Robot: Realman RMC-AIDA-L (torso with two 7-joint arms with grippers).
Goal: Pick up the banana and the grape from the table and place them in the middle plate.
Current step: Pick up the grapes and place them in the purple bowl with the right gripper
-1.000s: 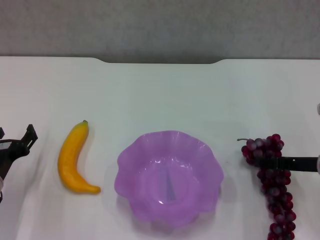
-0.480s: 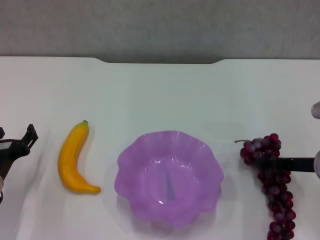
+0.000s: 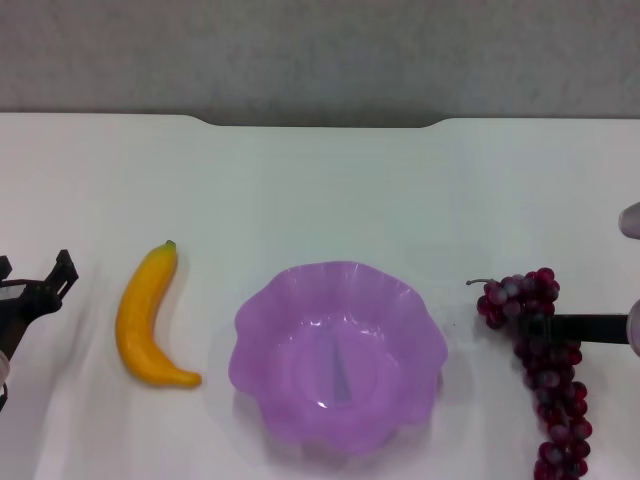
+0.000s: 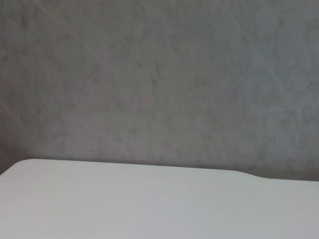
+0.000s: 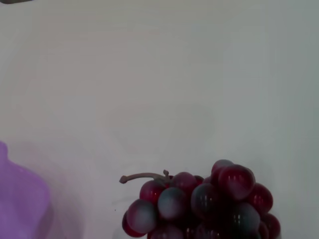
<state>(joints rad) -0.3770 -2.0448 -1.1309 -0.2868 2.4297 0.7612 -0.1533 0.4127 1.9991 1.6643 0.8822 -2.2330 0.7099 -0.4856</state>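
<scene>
The yellow banana [image 3: 146, 316] lies on the white table [image 3: 320, 190], left of the purple scalloped plate [image 3: 338, 353], which has nothing in it. The dark red grape bunch [image 3: 545, 370] is to the right of the plate. My right gripper [image 3: 535, 326] reaches in from the right edge, a black finger [image 3: 585, 326] crossing the upper part of the bunch, closing on it. The right wrist view shows the top of the bunch and its stem [image 5: 199, 204], with the plate's edge [image 5: 20, 209] beside it. My left gripper [image 3: 30, 278] is open near the left edge, apart from the banana.
The table's far edge has a notch [image 3: 320, 122] with a grey wall behind it. The left wrist view shows only the table's far edge [image 4: 149, 199] and the wall.
The grape bunch and its stem have shifted a little to the left, toward the plate, with the right gripper's finger across it. The left gripper, banana and plate have not moved.
</scene>
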